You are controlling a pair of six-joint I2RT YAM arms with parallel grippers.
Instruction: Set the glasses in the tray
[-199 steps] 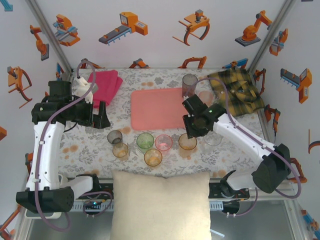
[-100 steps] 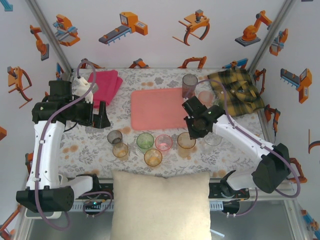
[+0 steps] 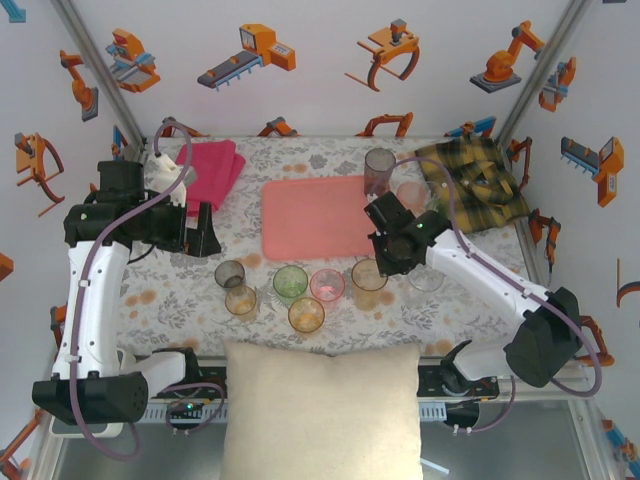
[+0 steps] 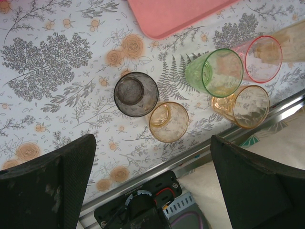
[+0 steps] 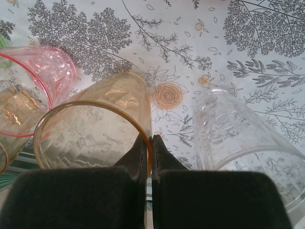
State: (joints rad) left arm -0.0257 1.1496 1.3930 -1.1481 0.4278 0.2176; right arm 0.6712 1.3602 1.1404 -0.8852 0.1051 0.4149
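Nothing is in the tray [image 3: 315, 215] yet: all nine glasses [image 3: 290, 283] that I can count are outside it on the bench [image 3: 160, 300], so the task looks barely begun. The right end effector [image 5: 150, 145] is pinched tight on the rim of one amber glass [image 5: 95, 129] just in front of the tray's right corner. The left end effector [image 4: 152, 143] gapes wide and empty, left of the tray. Counted: three amber, two grey, two pink, one green, one clear; one tray.
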